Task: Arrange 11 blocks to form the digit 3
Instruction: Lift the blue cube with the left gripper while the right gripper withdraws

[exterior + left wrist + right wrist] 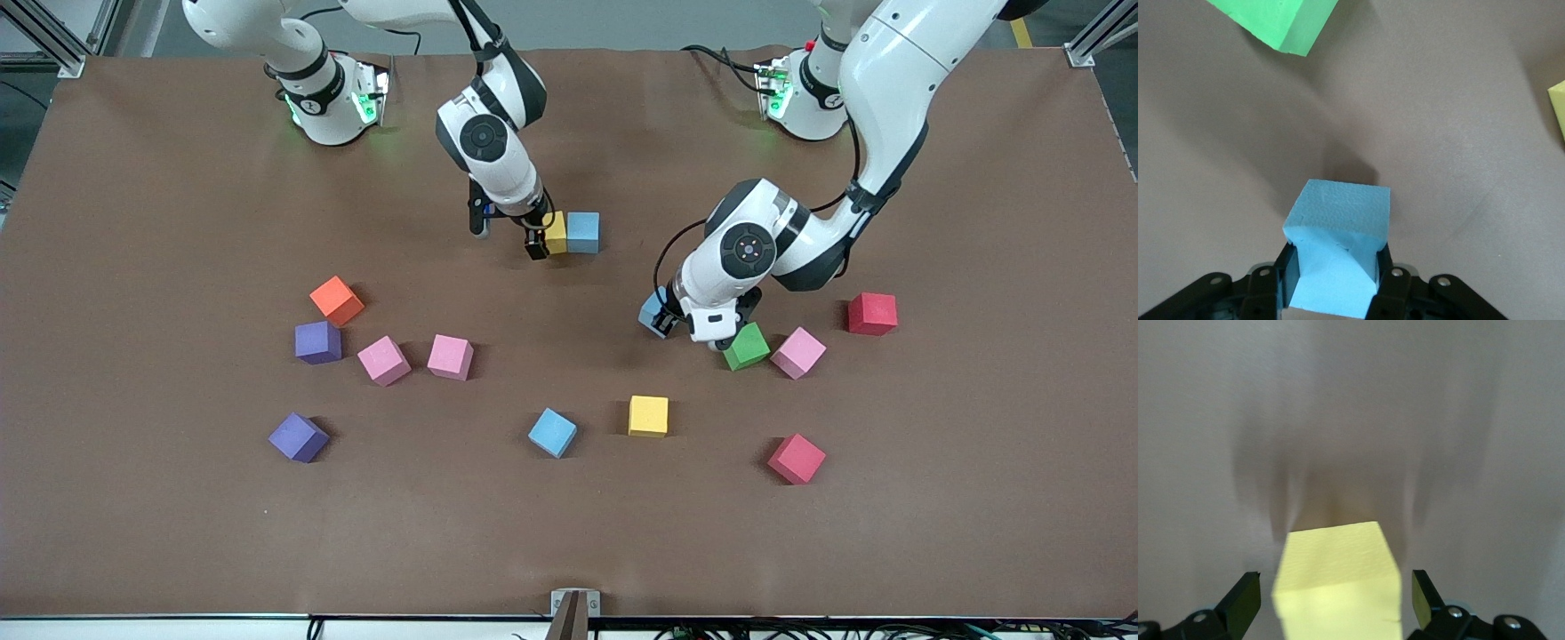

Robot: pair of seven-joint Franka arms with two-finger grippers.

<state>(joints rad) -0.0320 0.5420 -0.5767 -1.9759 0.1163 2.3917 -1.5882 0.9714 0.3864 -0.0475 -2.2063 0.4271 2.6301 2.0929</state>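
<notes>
1. The right gripper [537, 240] is low at the table, upper centre of the front view, its fingers [1245, 603] spread wide on either side of a matte yellow foam cube [556, 233] without touching it.
2. That yellow cube sits on the brown table mat [569, 533], touching a light blue foam cube [583, 232] on the side toward the left arm's end.
3. The left gripper [662, 317] is right of centre in the front view, clamped tight on a second light blue foam cube [1335, 257], which is lifted and tilted.
4. A green foam cube [746, 347] lies just beside the left gripper, with a pink cube [797, 352] next to it and a red cube [871, 313] farther toward the frame's right.
5. Loose cubes at lower centre: a third light blue cube [553, 433], a second yellow cube [648, 416], and a crimson cube [797, 459].
6. At left in the front view sit an orange cube [337, 300], two purple cubes [317, 342] [299, 436], and two more pink cubes [383, 360] [450, 356].
</notes>
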